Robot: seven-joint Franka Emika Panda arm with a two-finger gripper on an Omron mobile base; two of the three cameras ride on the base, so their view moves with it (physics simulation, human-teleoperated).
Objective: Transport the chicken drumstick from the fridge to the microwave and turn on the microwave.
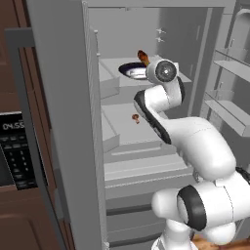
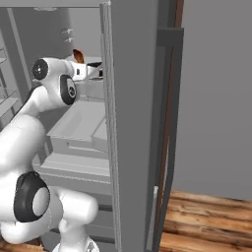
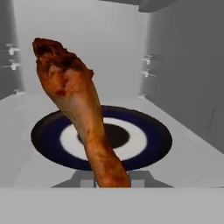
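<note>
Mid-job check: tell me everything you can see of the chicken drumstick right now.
The chicken drumstick is a mottled orange-brown piece of meat with a darker, rough, thick end and a narrow shank. In the hand view it stands tilted, thick end up and shank down at the gripper, whose fingers close on it. It hangs above a dark plate with a white ring on an upper shelf of the fridge; its top pokes up behind the wrist in both base views.
</note>
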